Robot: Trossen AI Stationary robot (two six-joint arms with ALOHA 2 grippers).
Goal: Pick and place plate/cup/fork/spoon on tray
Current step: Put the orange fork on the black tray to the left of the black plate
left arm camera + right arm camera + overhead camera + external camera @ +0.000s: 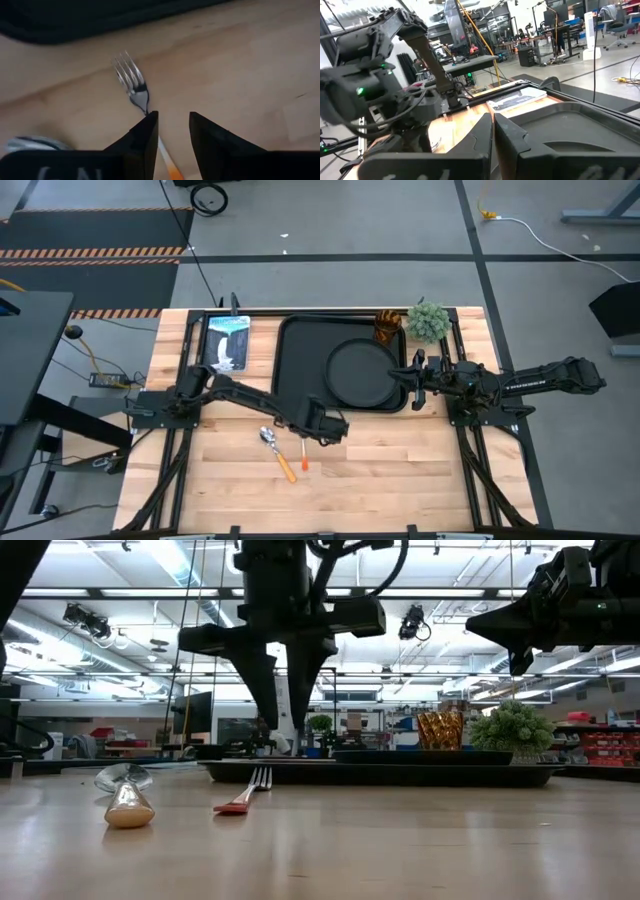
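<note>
Cutlery sits lower left of centre in the overhead frame: spoon (268,437) leftmost on the counter (400,470), fork (304,459) just right of it, both below the tray (292,350). Left tool (330,427) hangs over the fork's tine end, its fingers (145,135) parted, gripping nothing. Tray fills the upper centre, plate (362,372) resting in its right half, cup (388,327) at its upper right corner beside a plant (428,321). Right tool (412,375) hovers over the tray's right edge, fingers pressed together and empty.
</note>
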